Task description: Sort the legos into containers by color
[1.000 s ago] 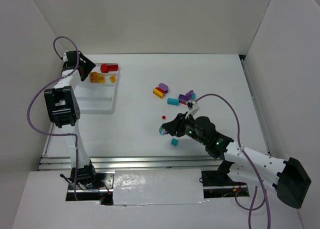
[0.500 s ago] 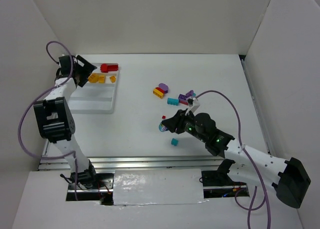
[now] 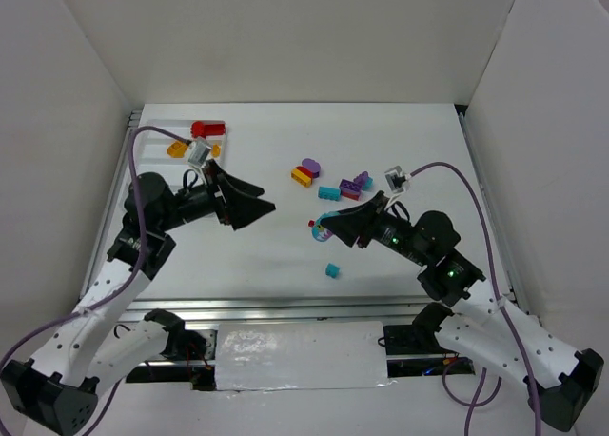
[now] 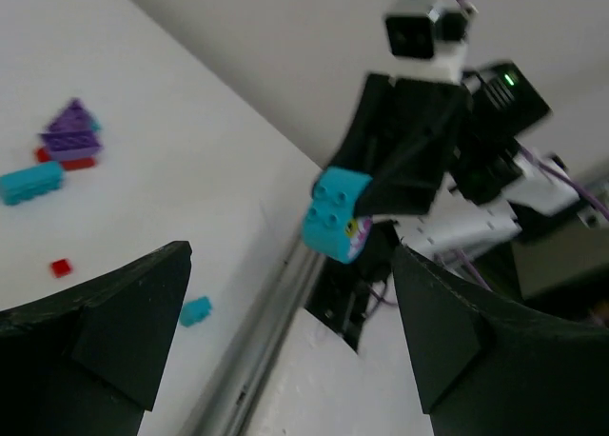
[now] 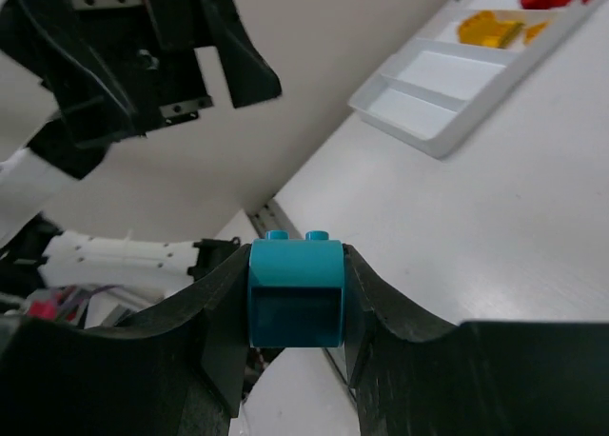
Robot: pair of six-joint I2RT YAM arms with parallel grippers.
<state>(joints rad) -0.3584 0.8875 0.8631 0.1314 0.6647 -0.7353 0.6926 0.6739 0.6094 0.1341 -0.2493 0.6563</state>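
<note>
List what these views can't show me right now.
- Tray: in the top view, the left arm covers its near compartments; the right wrist view's frame edge cuts the red compartment.
- Teal brick in right gripper: the left wrist view blurs the purple bit beneath; one piece or two, unclear.
- Loose pile: bricks overlap in the top view, count uncertain.

No legible text, label, brand, number or sign on anything in view.

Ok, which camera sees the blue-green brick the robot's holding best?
The right wrist view: the teal brick fills the middle, pinched in the right gripper. The left wrist view shows it smaller; the top view, tiny.
</note>
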